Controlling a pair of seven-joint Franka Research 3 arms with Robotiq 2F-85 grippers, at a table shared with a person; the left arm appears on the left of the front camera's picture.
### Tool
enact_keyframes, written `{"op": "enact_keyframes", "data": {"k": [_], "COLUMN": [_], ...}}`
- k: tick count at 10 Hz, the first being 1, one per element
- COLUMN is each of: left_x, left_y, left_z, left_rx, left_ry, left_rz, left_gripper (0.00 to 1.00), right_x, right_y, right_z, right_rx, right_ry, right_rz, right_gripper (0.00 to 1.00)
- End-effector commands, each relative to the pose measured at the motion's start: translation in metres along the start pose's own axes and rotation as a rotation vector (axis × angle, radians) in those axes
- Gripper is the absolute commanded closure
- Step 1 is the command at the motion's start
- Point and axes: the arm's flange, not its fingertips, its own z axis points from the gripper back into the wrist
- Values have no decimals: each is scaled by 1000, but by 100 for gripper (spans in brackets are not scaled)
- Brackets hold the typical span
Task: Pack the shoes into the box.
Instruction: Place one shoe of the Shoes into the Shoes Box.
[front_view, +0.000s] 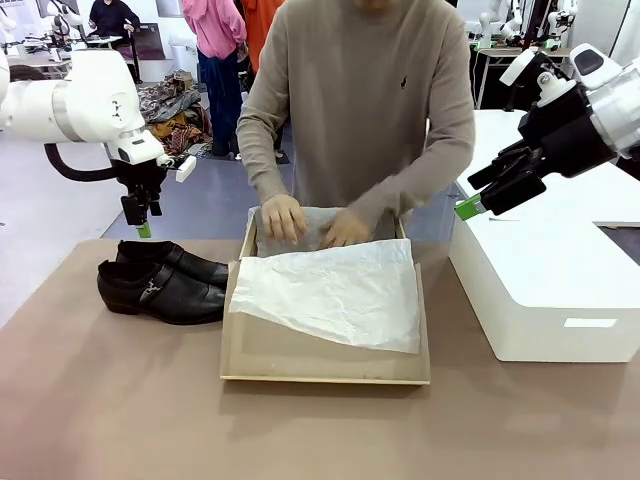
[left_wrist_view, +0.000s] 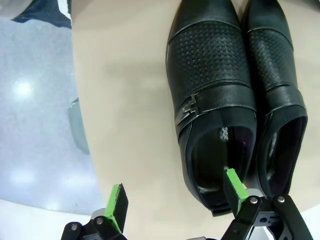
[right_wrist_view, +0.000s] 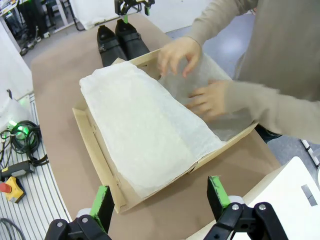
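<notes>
Brown table (front_view: 100, 400): shoes (front_view: 165, 283) are set side by side near its left edge, just outside the box (front_view: 300, 362), which lies open mid-table. White tissue paper (front_view: 335, 290) is touched by the person's hands (front_view: 283, 217) at the far wall. Left gripper (front_view: 145, 228) is held above the shoes' heels, spread and empty. Right gripper (front_view: 478, 195) - likewise released - is held over the white block (front_view: 540, 290).

White block (front_view: 545, 285) on tbl (front_view: 100, 400), rt
</notes>
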Motion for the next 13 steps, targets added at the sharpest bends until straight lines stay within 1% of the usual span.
{"op": "enact_keyframes", "data": {"k": [1,2,5,8,13], "left_x": [1,0,2,0,-1], "left_y": [7,0,1,9,16], "left_z": [3,0,-2,-4,-16], "left_rx": [-18,0,-5,5,-29], "left_ry": [16,0,-3,-2,4], "left_rz": [7,0,0,-16,-24], "left_gripper": [0,0,0,0,0], "right_x": [0,0,0,0,0], "right_y": [-2,-2,-2,-2,-2], "right_z": [-2,-2,-2,-2,-2], "right_rx": [15,15,15,15,15], "right_ry": [-19,-19,-19,-19,-19], "right_rz": [10,10,10,10,10], "right_gripper": [0,0,0,0,0]}}
